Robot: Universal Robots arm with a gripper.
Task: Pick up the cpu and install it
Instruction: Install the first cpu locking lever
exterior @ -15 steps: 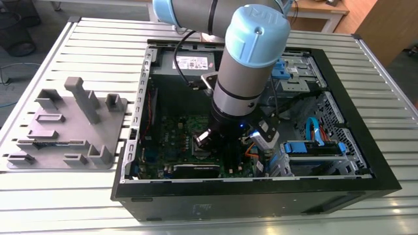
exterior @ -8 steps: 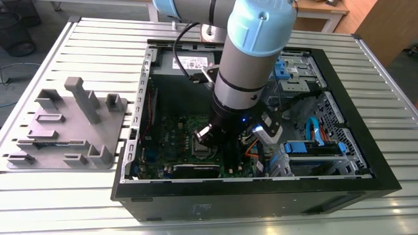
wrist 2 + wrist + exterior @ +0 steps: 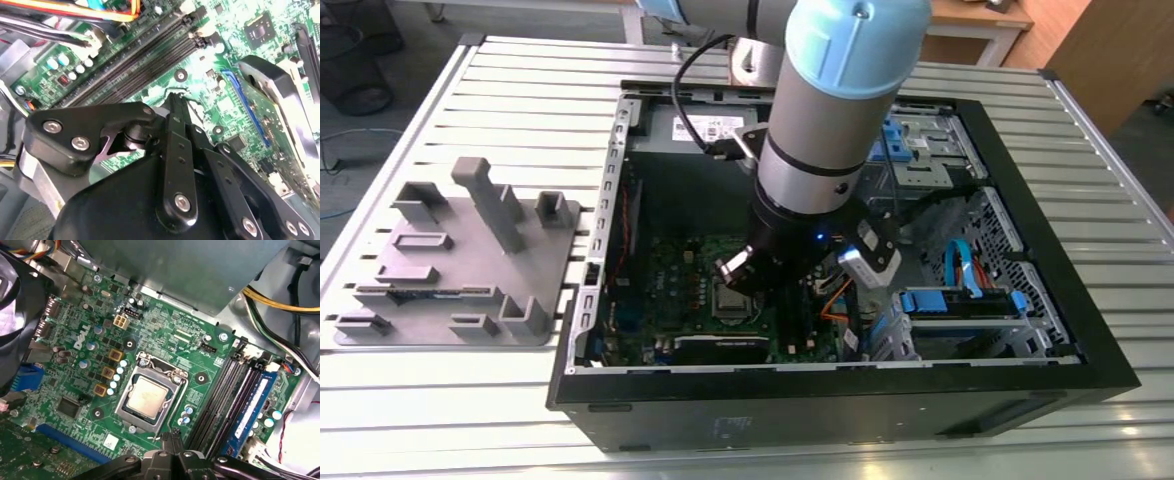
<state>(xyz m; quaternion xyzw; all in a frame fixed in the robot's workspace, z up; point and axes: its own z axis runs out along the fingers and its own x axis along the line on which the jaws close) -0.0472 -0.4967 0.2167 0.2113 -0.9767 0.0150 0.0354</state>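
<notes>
Exterior view, its left to its right: one grey holder tray [image 3: 454,265] with upright blocks lies on the slatted table [image 3: 427,400], beside one open computer case [image 3: 854,400]. One arm [image 3: 834,110] descends near-vertically into the case, wrist over the green motherboard [image 3: 674,290], its gripper [image 3: 767,290] low above the board. In the first wrist view the gripper [image 3: 173,439] fingertips meet in a narrow point with no gap, nothing between them, poised just beside the socket's edge. In the second wrist view the gripper [image 3: 175,102] fingers likewise press together, empty. One cpu [image 3: 146,397], a flat square with dull silver-beige metal top, sits seated level inside the socket frame [image 3: 129,385] on the motherboard [image 3: 165,330], apart from the fingertips. Four memory slots [image 3: 227,390] run beside the socket; one holds a blue module [image 3: 248,407].
</notes>
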